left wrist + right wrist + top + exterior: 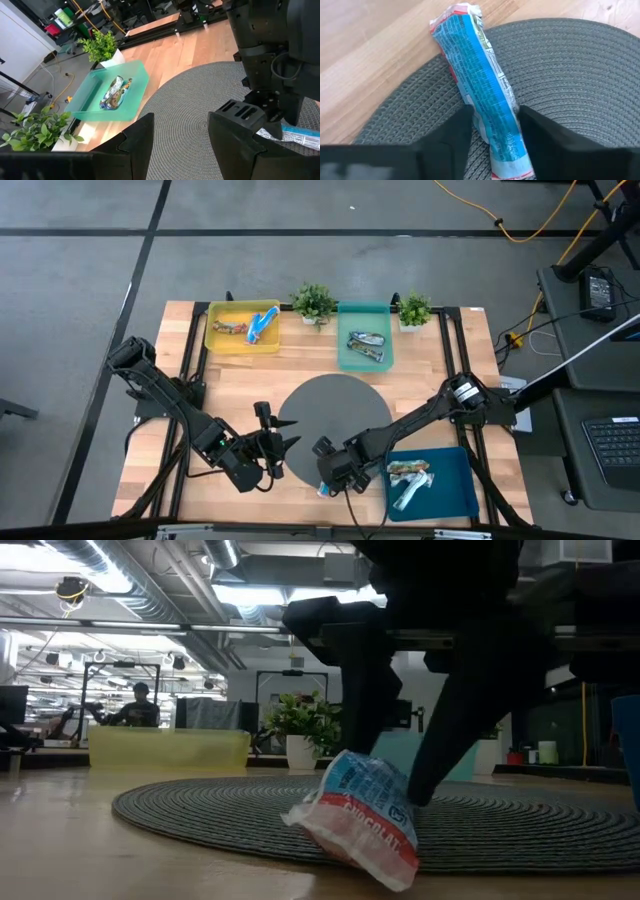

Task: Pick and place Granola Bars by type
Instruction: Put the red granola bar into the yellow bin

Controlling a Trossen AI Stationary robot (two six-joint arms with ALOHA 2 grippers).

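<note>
Right gripper (495, 135): low at the near edge of the round grey mat (335, 415), fingers either side of the blue-and-white granola bar (482, 90), touching its wrapper.
Granola bar: lies half on the mat, half on the wooden table (250, 365).
Left gripper (180, 145): spread, empty, just beside the right one over the mat.
Trays: yellow tray (215, 330), green tray (345, 350) and blue tray (455, 480) each hold bars.
</note>
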